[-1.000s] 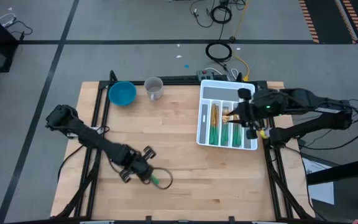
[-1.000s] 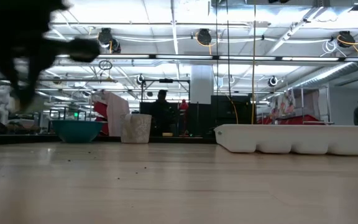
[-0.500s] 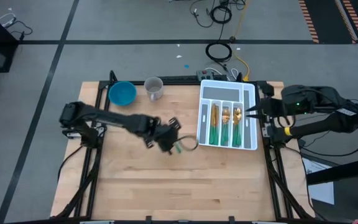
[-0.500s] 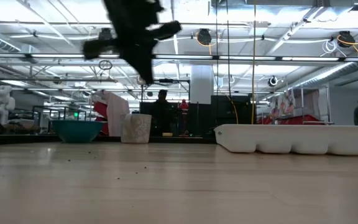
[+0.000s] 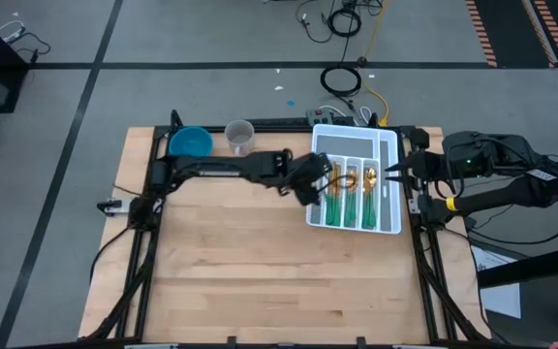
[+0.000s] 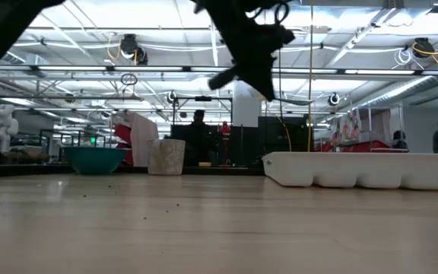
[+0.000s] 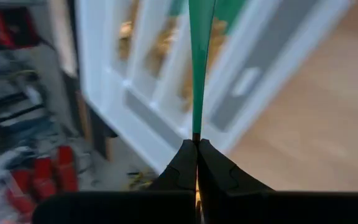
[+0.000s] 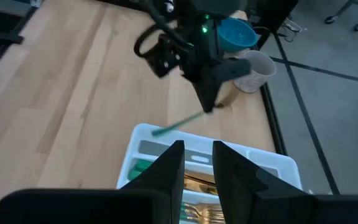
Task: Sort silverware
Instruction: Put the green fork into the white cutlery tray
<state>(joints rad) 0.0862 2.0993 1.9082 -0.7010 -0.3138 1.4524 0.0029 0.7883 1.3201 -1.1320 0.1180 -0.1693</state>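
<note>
**Left arm carries a utensil across to the tray**

The left claw (image 5: 320, 181) has swung from mid-desk to the white tray (image 5: 389, 145), now hanging above the tray's near-left edge, clenched on one teal-handled utensil (image 7: 199, 68) whose head is out of sight. The right claw (image 5: 392, 174) has drawn back to the tray's opposite edge, fingers slightly parted and holding nothing. Sorted silverware (image 5: 349, 199) lies in the tray's middle compartments, gold heads toward the back. A blue bowl (image 5: 191, 143) and a pale cup (image 5: 240, 137) stand on the desk (image 5: 260, 271), left of the tray, well apart from it.
</note>
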